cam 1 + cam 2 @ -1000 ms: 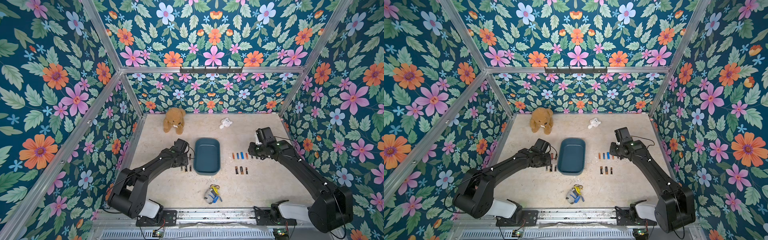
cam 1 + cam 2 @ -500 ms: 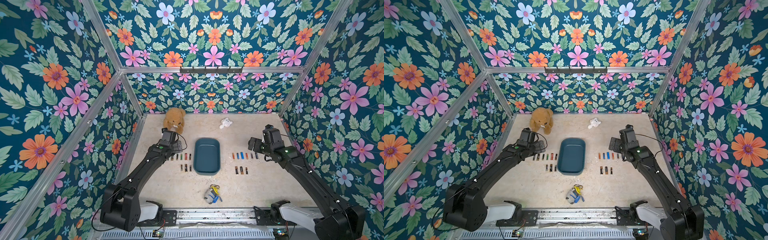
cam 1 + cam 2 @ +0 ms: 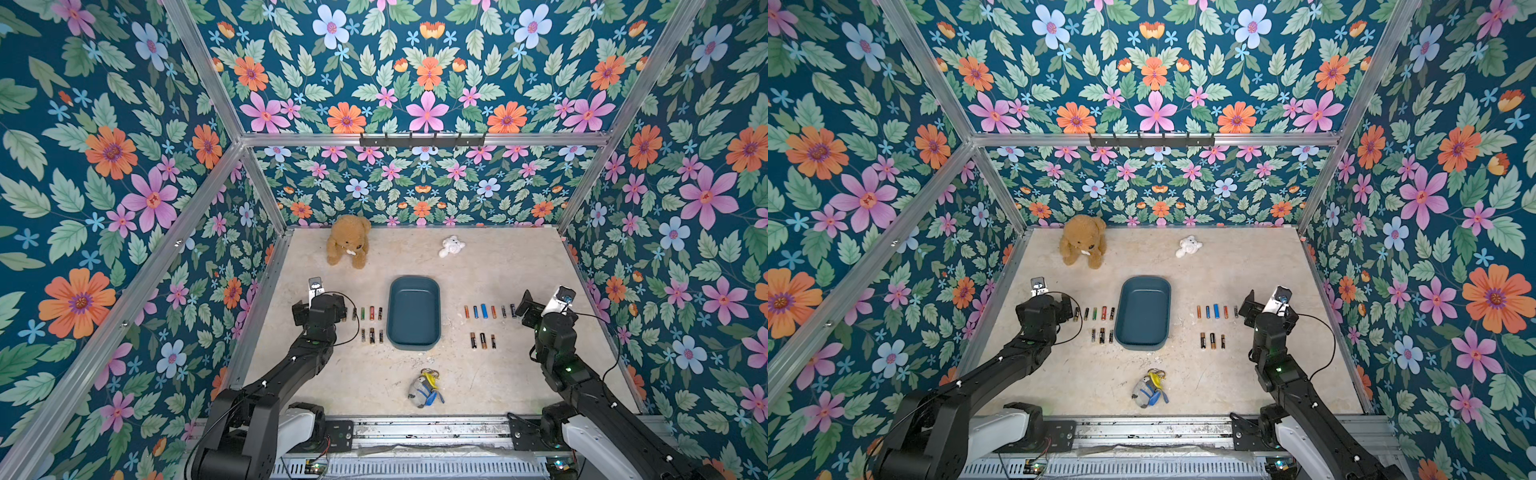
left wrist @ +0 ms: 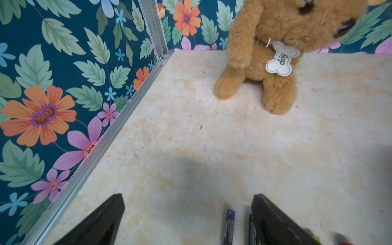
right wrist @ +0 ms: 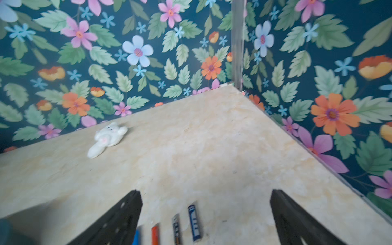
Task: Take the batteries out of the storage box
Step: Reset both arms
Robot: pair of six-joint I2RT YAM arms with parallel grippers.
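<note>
My left gripper [image 4: 187, 199] and right gripper [image 5: 205, 193] gape empty over batteries [image 5: 194, 222] with blurred labels. The teddy bear [image 4: 254, 25] wears a bone-shaped tag [image 4: 281, 58], its writing reading "dog".

storage box [image 3: 413, 309]: shallow dark teal tray with rounded corners and low walls. It sits flat mid-desk, long sides running front to back, and its inner floor is bare in both top views.
batteries [image 3: 372, 312]: slim cells lying flat on the desk outside the box, parallel to its long sides.
left batteries [image 3: 1095, 313]: a far row of five, mostly black with one green and one red, and a near row of three.
right batteries [image 3: 483, 311]: a far row of six in orange, blue and black, and a near row of three in black and copper.
</note>
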